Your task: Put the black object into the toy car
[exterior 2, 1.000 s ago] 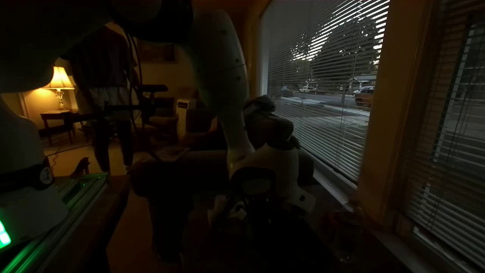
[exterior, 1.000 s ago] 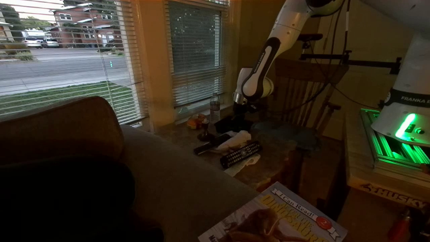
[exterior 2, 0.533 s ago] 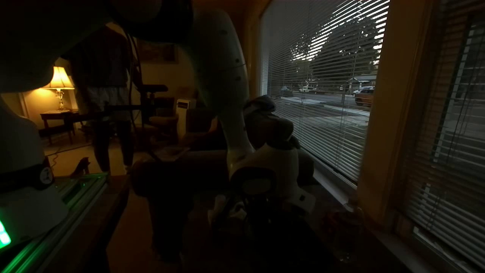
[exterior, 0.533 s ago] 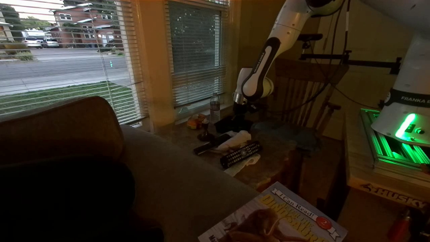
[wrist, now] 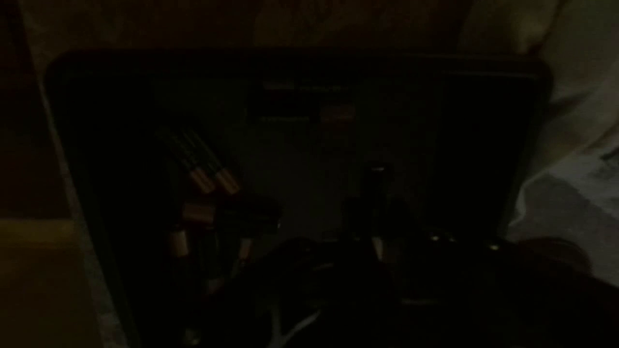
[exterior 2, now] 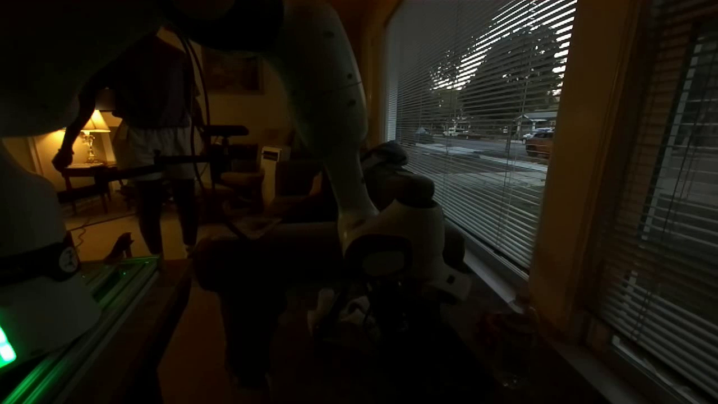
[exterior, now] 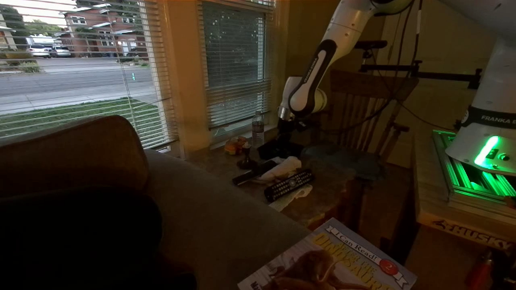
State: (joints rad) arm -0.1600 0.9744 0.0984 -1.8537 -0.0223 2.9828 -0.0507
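Pincer (wrist: pixel 377 212) over the black tray (wrist: pixel 309 164); too dark to tell whether it's gripping or just straddling. Wrist view, left to right: two slim batteries (wrist: pixel 210 157) in tray's left half, thick battery (wrist: pixel 244 217) also left of tray centre, dark battery (wrist: pixel 376 181) between the fingertips, right of tray centre: probably our black object. Toy car not visible. I'd confirm bite, lift straight and slow, clear tray rim before any sideways move; off-centre pinch could let it roll out.

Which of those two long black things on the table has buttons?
The remote nearer the dinosaur book in an exterior view: rows of buttons cover it. I can't make out any on the other long black thing.
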